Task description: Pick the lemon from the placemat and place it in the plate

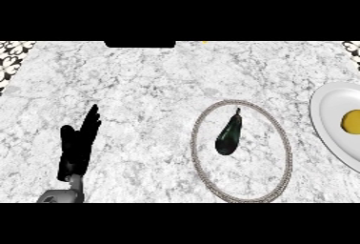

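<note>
You will find the lemon [352, 121] in the plate [325, 112], at the far right of the head view. Only part of it shows: a yellow round shape cut by the picture's right edge, lying on the plate's white inner surface about midway along it. The plate is cut by the same edge, so you see only its left rim, curving from the upper right down to the lower right.

Just left of the plate, and apart from it, lies the placemat [265, 159]. It is a round mat with a pale, rope-like border and a middle that looks like the counter's marble. In its upper left part lies a dark eggplant [229, 136], long and slightly tilted. Its thin stem end points away from the robot, and it lies wholly inside the border.

Well apart to the left you see the left hand [74, 145], black, on a grey forearm [60, 194] that comes in from the lower edge. Its fingers are straight and point toward the far side. It holds nothing and rests there, far from the placemat and the plate. The right hand does not show.

All of this sits on a grey-white marble counter [141, 90]. Patterned tiles [14, 50] show at the top corners, and a dark flat shape [141, 44] lies at the far edge.
</note>
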